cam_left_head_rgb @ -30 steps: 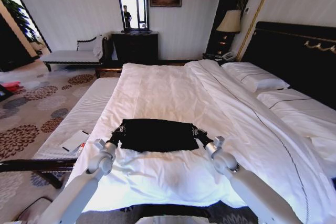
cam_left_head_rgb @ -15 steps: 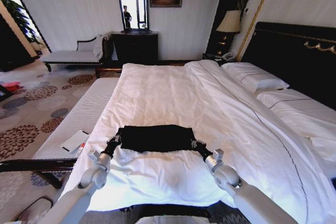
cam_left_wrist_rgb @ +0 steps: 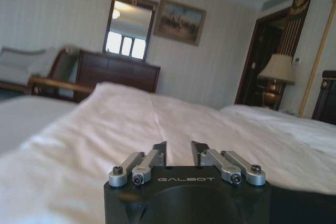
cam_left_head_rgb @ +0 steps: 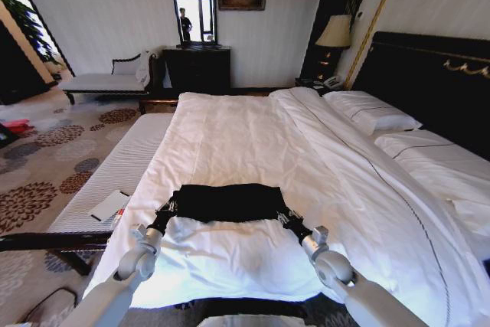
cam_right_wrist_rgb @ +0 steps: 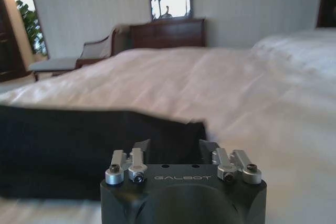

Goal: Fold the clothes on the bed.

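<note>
The bed [cam_left_head_rgb: 253, 128] carries the black T-shirt [cam_left_head_rgb: 227, 201], folded into a flat band near its foot edge. The left gripper [cam_left_head_rgb: 170, 210] is at the band's left end and the right gripper [cam_left_head_rgb: 285, 216] at its right end; both grippers' jaws are opening.

The small black soft-fabric T-shirt [cam_left_head_rgb: 227, 202] lies folded into a band, so no chest lettering shows. In the head view, the tips of the left gripper [cam_left_head_rgb: 170, 210] and the right gripper [cam_left_head_rgb: 285, 217] merge with the dark cloth; both grippers are opening. In the right wrist view the shirt runs off the picture's edge. The large white bed [cam_left_head_rgb: 253, 135] is cut off at the head view's right edge.
</note>
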You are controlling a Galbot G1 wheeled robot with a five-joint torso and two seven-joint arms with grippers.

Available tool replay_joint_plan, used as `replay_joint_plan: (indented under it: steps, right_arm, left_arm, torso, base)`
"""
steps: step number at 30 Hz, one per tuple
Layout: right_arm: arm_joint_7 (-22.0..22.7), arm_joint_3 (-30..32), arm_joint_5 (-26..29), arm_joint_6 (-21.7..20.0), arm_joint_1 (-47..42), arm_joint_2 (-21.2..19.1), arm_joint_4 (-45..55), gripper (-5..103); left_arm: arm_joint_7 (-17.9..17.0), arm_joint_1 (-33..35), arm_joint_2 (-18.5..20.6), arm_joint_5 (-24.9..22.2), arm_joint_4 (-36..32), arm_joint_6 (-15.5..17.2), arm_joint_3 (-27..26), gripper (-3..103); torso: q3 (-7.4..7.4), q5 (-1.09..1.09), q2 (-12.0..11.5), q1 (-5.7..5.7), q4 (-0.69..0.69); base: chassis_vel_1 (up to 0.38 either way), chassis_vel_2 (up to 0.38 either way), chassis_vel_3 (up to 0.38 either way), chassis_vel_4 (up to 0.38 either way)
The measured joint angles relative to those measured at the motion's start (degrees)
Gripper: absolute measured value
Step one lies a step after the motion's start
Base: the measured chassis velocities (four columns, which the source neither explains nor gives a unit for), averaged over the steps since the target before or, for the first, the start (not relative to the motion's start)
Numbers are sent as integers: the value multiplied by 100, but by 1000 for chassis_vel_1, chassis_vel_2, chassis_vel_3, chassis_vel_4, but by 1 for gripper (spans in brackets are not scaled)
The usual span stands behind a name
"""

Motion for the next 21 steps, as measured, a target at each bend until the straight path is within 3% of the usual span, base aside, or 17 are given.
replay_joint_plan:
  steps: [4,5,9,11,12,14,15,17,21]
  right_arm:
    - [8,538,112,-61,-185,-228,415,71]
    - [8,538,112,-61,-185,-228,415,71]
    - [-14,334,75,-146,403,-531,269,92]
    - [-34,261,99,-178,596,-586,174,92]
    - [-69,233,113,-222,794,-693,34,99]
    - [-84,223,114,-229,884,-761,-61,99]
    - [-127,121,116,-241,1106,-829,-224,100]
    - [-259,-226,123,-290,1656,-910,-550,100]
    - [-345,-948,214,-345,2504,-849,-1043,100]
  left_arm:
    - [87,465,21,335,-417,-64,-634,45]
    - [87,465,21,335,-417,-64,-634,45]
    - [54,700,22,835,-585,-105,-1024,67]
    - [4,706,16,974,-599,-100,-1045,67]
    - [-81,617,50,1103,-622,-25,-919,72]
    - [-116,566,87,1103,-673,61,-788,78]
    - [-139,617,84,1090,-765,139,-751,84]
    - [-140,869,-8,1180,-892,175,-805,93]
    - [-129,1231,-164,1327,-974,140,-1008,99]
  torso:
    - [0,0,0,0,1]
    - [0,0,0,0,1]
    - [0,1,0,-1,2]
    - [0,3,0,-1,5]
    - [1,2,0,0,8]
    - [1,0,0,1,2]
    - [1,-3,0,2,-10]
    - [1,0,0,1,-4]
    - [1,0,0,1,5]
  base:
    - [0,0,0,0]
    - [0,0,0,0]
    - [0,0,0,0]
    - [0,0,0,0]
    - [0,0,0,0]
    - [0,0,0,0]
    - [0,0,0,0]
    - [0,0,0,0]
    - [0,0,0,0]
